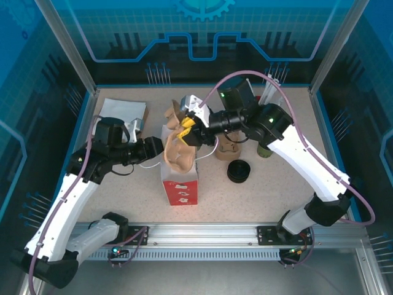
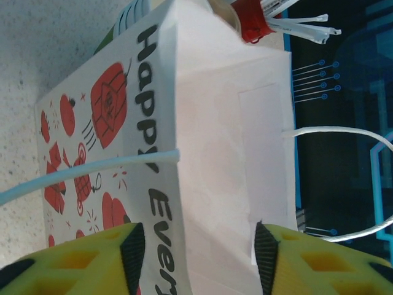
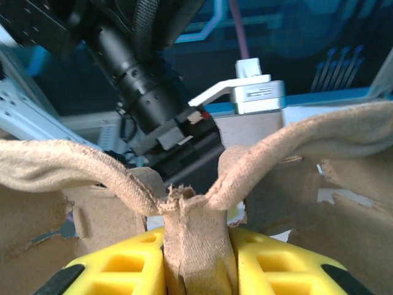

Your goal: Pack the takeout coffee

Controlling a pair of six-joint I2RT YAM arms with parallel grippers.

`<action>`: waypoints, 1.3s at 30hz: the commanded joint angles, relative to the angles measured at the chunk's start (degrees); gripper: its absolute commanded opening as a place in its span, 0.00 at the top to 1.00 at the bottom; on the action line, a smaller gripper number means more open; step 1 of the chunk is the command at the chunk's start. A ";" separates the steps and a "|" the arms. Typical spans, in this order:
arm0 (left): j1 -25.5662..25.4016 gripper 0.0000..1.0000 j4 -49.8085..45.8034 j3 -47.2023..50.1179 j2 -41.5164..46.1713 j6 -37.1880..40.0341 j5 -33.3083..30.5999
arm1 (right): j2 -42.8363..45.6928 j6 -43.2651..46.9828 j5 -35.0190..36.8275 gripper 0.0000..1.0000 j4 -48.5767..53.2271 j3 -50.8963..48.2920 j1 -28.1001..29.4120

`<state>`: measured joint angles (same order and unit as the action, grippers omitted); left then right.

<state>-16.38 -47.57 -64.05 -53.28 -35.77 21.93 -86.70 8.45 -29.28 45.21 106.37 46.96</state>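
My right gripper (image 1: 187,130) (image 3: 196,246) is shut on the middle ridge of a brown pulp cup carrier (image 1: 180,153) (image 3: 307,141) and holds it over the mouth of the upright paper bag (image 1: 181,187) with red prints. My left gripper (image 1: 161,147) (image 2: 199,246) is at the bag's left top corner. Its jaws stand apart, astride the bag's white side panel (image 2: 227,123). A dark green cup shape (image 1: 264,149) pokes out under my right forearm. I cannot tell whether it has a lid, so I cannot tell if it is the takeout coffee.
A stack of black lids (image 1: 239,171) sits right of the bag, with a stack of brown carriers (image 1: 226,149) behind it. Flat paper bags (image 1: 123,110) lie at the back left. Layered white cup rims (image 2: 132,12) show beyond the bag. Glass walls enclose the table.
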 commanded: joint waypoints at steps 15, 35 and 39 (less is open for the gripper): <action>0.47 0.74 2.19 3.41 1.07 0.62 1.00 | -5.21 -28.05 -16.55 0.74 -3.72 -2.50 -2.57; 0.47 0.80 2.44 3.92 0.80 1.48 1.09 | -16.24 -13.43 -10.85 0.75 15.64 6.68 -4.95; 0.47 0.87 2.66 3.93 0.72 1.93 1.44 | -17.77 -11.30 -7.80 0.75 18.96 9.12 -4.88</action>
<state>-16.34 -45.43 -60.93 -53.04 -35.44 22.04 -103.11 -6.28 -39.64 58.92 112.64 42.35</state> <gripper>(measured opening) 0.135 0.258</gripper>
